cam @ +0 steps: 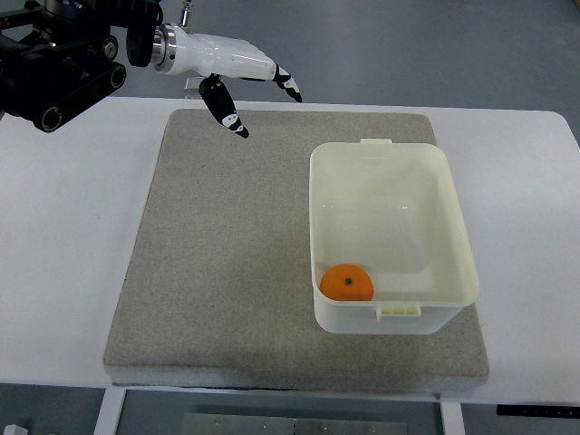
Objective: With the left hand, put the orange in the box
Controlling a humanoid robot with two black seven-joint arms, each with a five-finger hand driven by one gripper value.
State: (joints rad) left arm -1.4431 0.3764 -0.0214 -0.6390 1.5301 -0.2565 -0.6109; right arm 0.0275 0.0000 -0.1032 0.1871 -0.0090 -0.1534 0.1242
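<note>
Robot lab or test bench, not home. White tabletop point(54, 236), plain, fills most of view. Grey felt-like mat point(217, 254) laid square at centre as work surface. Bare grey floor point(435, 45) beyond tabletop from 12 to 2 o'clock. Black robot arm hardware point(54, 63) at 10 o'clock. Metal frame parts point(263, 424) under tabletop edge at 6 o'clock. Staged setup: single cream plastic box point(391, 237) on mat.
</note>
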